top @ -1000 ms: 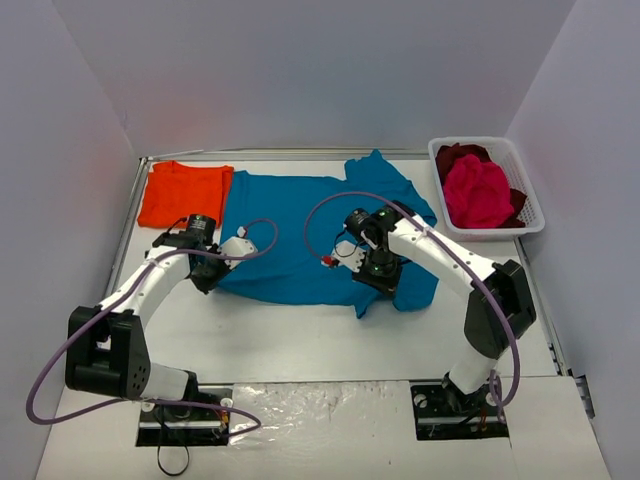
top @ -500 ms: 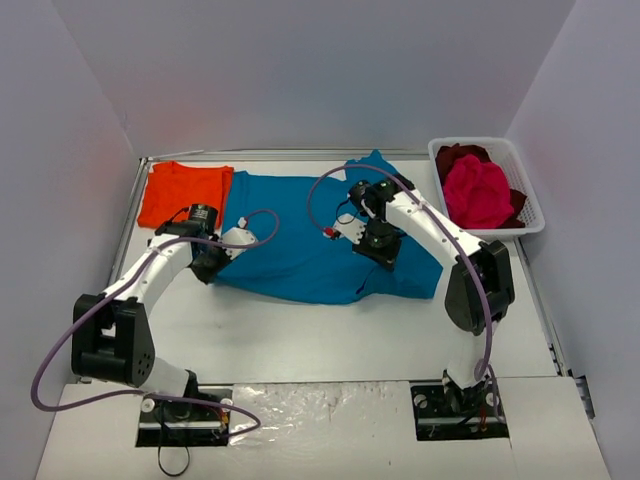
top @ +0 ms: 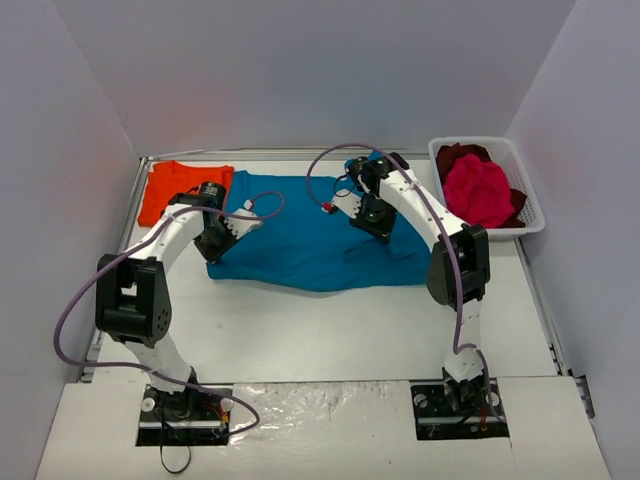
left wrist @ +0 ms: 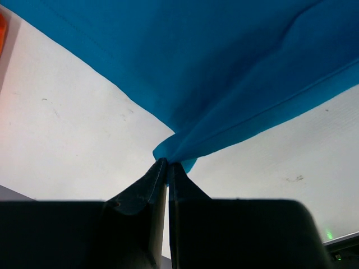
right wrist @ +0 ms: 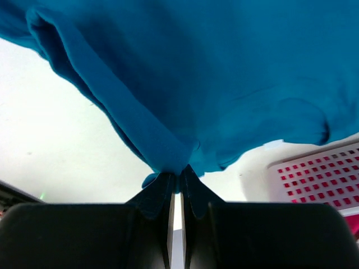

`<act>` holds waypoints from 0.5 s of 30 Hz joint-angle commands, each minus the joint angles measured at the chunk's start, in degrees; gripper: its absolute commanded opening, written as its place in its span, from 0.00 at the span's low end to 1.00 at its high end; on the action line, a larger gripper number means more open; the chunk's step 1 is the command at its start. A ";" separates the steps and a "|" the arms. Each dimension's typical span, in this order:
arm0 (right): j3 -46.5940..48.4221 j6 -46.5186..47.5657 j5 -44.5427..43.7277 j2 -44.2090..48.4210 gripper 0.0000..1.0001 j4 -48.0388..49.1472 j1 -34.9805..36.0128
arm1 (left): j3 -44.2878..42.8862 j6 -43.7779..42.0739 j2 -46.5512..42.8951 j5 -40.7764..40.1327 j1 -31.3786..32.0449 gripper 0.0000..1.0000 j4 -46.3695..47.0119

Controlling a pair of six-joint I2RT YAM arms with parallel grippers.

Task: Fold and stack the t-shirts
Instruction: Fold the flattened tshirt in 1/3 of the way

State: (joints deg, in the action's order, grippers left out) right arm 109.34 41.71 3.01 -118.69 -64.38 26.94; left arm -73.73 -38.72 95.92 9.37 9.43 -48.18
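Carrying the near hem of the teal-blue t-shirt [top: 300,245] toward the far side, your two arms have swung up the table [top: 330,330] in the last second. Both pinch points sat close to the shirt's near edge a moment ago; now the left one hangs over its near half still and the right one around its middle. The cloth has followed them, so the shirt reads shorter from near to far than it did, with a doubled edge forming along its near side. I judge this to be the bottom-to-top fold about half made, with the hem not yet laid down on the far part.

Your left gripper [left wrist: 167,163] is clamped tight on a bunched corner of the teal cloth, which fans away from the tips above the bare table. Your right gripper [right wrist: 179,171] is pinched just as firmly on a rolled edge of the same shirt, which drapes away toward the white basket [top: 530,205].

From above, the left grip sits at the shirt's left edge, just beside the orange t-shirt [top: 175,188] lying flat at the far left. The right grip sits over the shirt's right part. The magenta-pink t-shirt [top: 478,192] and the dark red t-shirt [top: 458,155] lie bundled in the basket, so most of the stack is yet to do.
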 commanded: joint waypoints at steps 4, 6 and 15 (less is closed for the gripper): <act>8.69 3.20 -4.85 -5.93 0.00 -3.47 -2.94 | -9.22 -1.53 6.11 -1.46 -0.90 0.02 -5.87; 11.84 3.72 -5.46 -8.20 0.00 -3.47 -3.56 | -11.77 -1.80 7.43 -1.63 -1.08 0.02 -7.00; 20.38 5.75 -5.20 -16.30 0.00 -3.47 -5.41 | -19.25 -2.77 15.52 -1.98 -1.08 0.02 -11.31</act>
State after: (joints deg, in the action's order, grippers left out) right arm 126.74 45.87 -0.32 -133.21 -64.31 21.56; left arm -90.43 -40.34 110.72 8.43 8.82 -54.68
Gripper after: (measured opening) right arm 0.020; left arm 0.032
